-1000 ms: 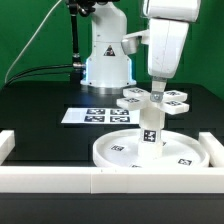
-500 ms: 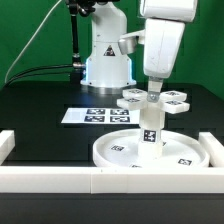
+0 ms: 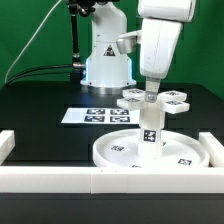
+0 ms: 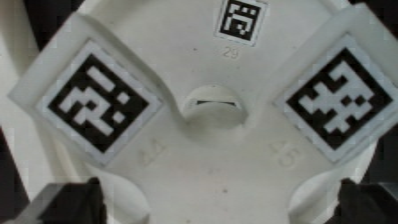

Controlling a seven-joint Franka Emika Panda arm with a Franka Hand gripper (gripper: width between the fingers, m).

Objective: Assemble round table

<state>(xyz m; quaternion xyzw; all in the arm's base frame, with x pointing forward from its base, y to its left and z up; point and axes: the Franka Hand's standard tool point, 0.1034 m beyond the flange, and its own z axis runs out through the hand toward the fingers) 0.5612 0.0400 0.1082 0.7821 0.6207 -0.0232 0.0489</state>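
The large rimmed round disc [image 3: 110, 152] lies flat on the black table near the front wall. The short cylindrical leg [image 3: 150, 128] stands upright in its middle. The cross-shaped base [image 3: 175, 100] sits on top of the leg, level. My gripper [image 3: 151, 93] hangs straight down over the base's middle, its fingers beside one arm of the cross. In the wrist view the base [image 4: 214, 150] fills the picture with three tags showing, and my gripper [image 4: 210, 205] has its dark fingers [image 4: 63, 200] wide apart on either side. It looks open.
The marker board [image 3: 95, 116] lies behind the disc toward the exterior view's left. The white border wall [image 3: 60, 180] runs along the front and up both sides. The arm's own pedestal [image 3: 105, 62] stands at the back.
My gripper has drifted a little toward the exterior view's left. The base, leg and disc have stayed where they were.
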